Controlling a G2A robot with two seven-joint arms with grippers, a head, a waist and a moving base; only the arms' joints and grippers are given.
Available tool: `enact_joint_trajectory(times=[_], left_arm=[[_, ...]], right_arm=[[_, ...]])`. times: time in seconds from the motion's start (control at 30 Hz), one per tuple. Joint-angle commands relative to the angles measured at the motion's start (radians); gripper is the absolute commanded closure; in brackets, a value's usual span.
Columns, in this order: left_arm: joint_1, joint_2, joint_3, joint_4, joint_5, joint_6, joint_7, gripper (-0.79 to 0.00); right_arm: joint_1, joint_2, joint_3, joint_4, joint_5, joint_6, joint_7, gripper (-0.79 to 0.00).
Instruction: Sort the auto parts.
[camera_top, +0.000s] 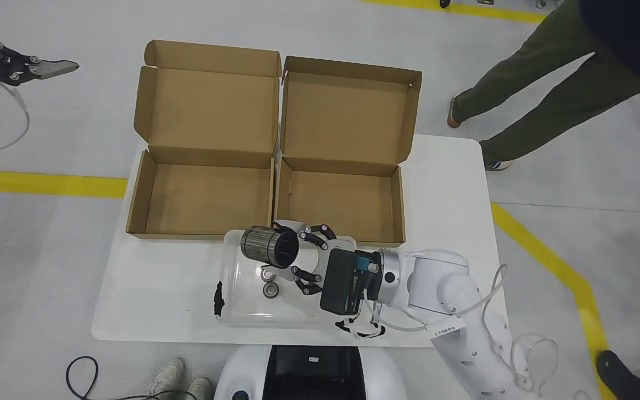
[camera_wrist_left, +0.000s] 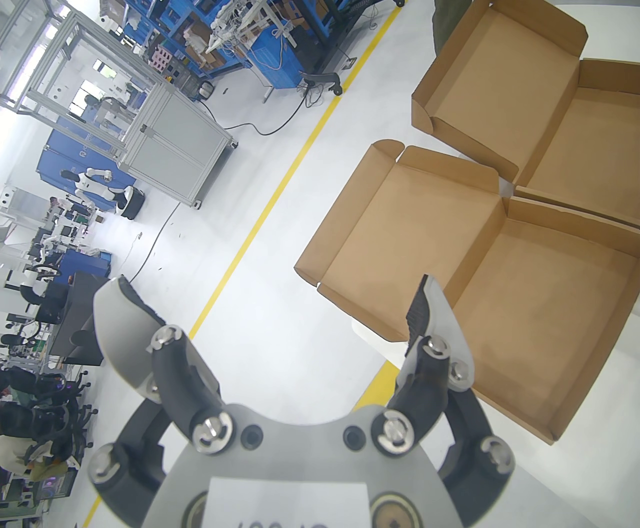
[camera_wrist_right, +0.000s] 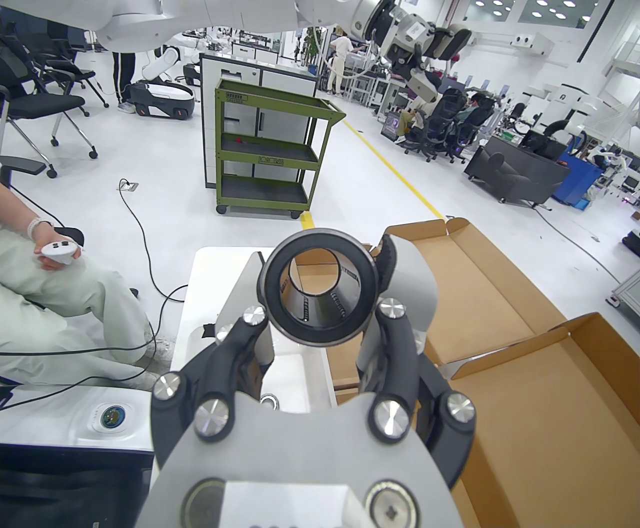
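Count: two cardboard boxes, one clear tray (camera_top: 240, 312), one metal cylinder (camera_top: 265, 245), two small metal rings (camera_top: 271, 290), one small black piece (camera_top: 217, 297) and two grippers.

The cylinder is a hollow sleeve with dark end rims. It is held level above the rear edge of the tray, on the side nearest the boxes. Its long axis runs in line with the right gripper (camera_top: 296, 253), crosswise over the table, and the far end points toward the robot's left. In the right wrist view we look straight down the open bore.

The right gripper is closed onto the cylinder, with one finger on each side of the barrel. The left gripper (camera_wrist_left: 275, 320) is held off the table, above the floor beyond the left box (camera_top: 200, 200). Its fingers are spread wide and hold nothing.

Containers: both boxes stand side by side at the rear of the white table (camera_top: 455, 200), touching, with lids folded up and back. We see nothing in the left box or the right box (camera_top: 340, 205). The tray lies in front of them, near the robot. One ring lies in the tray, just below the cylinder. The second ring lies just beside the first. The black piece sits at the tray's left end, and we cannot tell whether it is inside or outside the wall.
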Motion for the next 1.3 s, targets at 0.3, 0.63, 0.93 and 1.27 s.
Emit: enact_joint_trajectory(times=[0.3, 0.63, 0.93, 1.27], left_arm=[[0.0, 0.0, 0.0, 0.0, 0.0, 0.0, 0.0, -0.785], [0.0, 0.0, 0.0, 0.0, 0.0, 0.0, 0.0, -0.785], [0.0, 0.0, 0.0, 0.0, 0.0, 0.0, 0.0, -0.785], [0.0, 0.0, 0.0, 0.0, 0.0, 0.0, 0.0, -0.785]], right_arm=[[0.0, 0.0, 0.0, 0.0, 0.0, 0.0, 0.0, 0.0], [0.054, -0.007, -0.006, 0.044, 0.148, 0.045, -0.073, 0.0], [0.144, -0.008, 0.064, 0.013, 0.325, 0.073, -0.076, 0.0], [0.191, -0.009, 0.11, -0.015, 0.406, 0.064, -0.149, 0.0]])
